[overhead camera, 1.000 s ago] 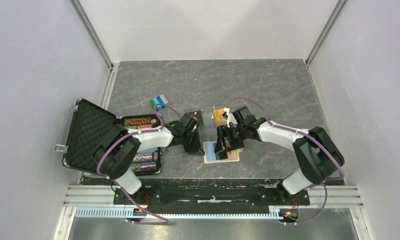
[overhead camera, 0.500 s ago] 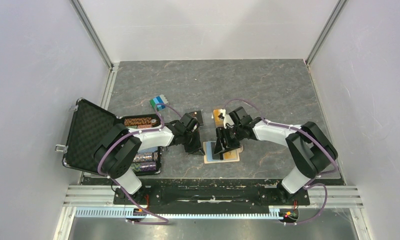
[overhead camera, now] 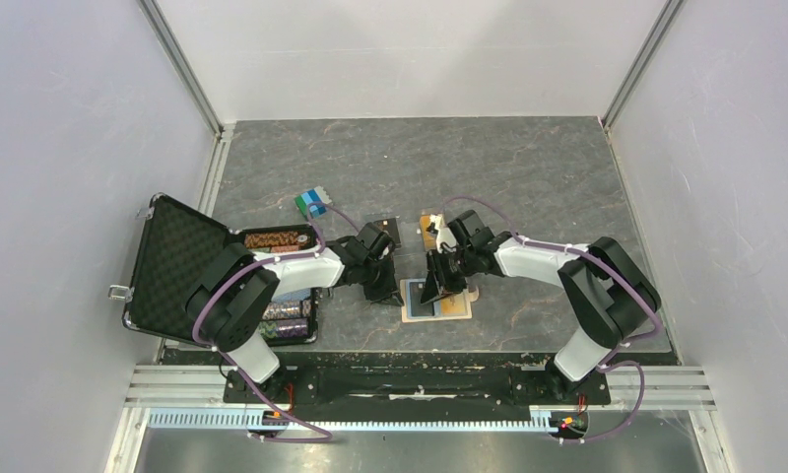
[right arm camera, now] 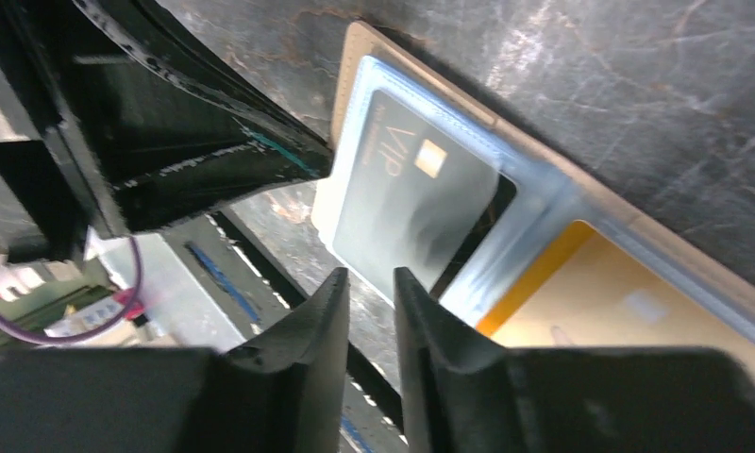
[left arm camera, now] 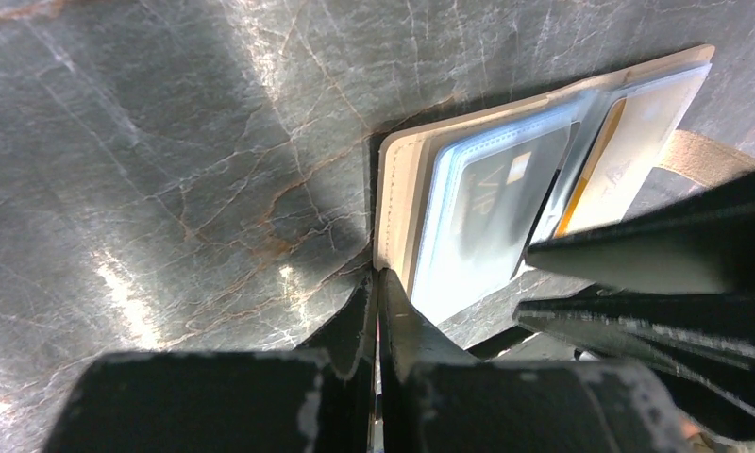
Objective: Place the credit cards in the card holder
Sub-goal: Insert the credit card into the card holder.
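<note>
The tan card holder [overhead camera: 455, 308] lies open on the table, light-blue inside [left arm camera: 468, 236]. Its left clear pocket holds a dark card marked VIP [right arm camera: 416, 189]. An orange-yellow credit card [right arm camera: 605, 302] sits in the right pocket [left arm camera: 610, 170]. My left gripper [left arm camera: 377, 276] is shut, and its tips rest against the holder's near left edge. My right gripper [right arm camera: 372, 279] hovers over the holder's near edge by the dark card. Its jaws are a narrow gap apart with nothing between them.
A black foam-lined chip case [overhead camera: 173, 266] stands open at the left, with rows of chips [overhead camera: 272, 239] inside it. A small blue-green box [overhead camera: 313, 202], a small black box [overhead camera: 385, 232] and an orange clear-lidded box [overhead camera: 429, 229] lie behind the grippers.
The right gripper's jaws have closed from wide to a narrow gap, and that arm has shifted slightly left. The left gripper and the card holder have stayed put.
</note>
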